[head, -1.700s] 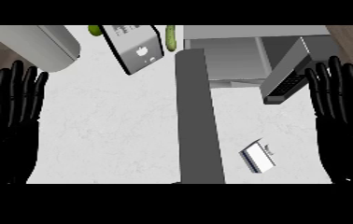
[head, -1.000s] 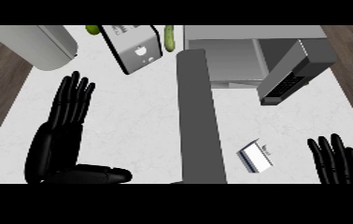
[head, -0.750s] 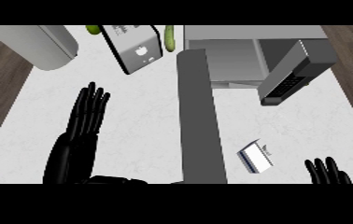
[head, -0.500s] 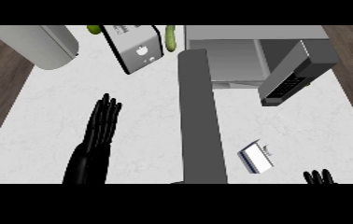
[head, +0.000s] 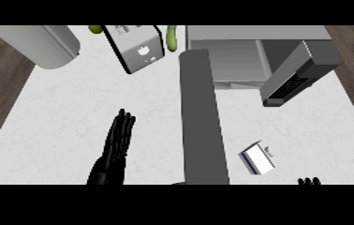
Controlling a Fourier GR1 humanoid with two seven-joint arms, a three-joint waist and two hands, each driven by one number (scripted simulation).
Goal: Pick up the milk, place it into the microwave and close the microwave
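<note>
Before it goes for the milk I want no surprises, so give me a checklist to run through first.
1. Milk carton in view on the counter, right of the microwave door: ok.
2. Door standing open: ok.
3. Milk held by a hand: not ok, neither touches it.
4. Left hand open, holding nothing: ok.
5. Right hand ready to grasp: cannot tell, it barely shows at the lower edge.

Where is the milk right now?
In the head view, the milk sits on the counter at lower right, just right of the open microwave door.
</note>
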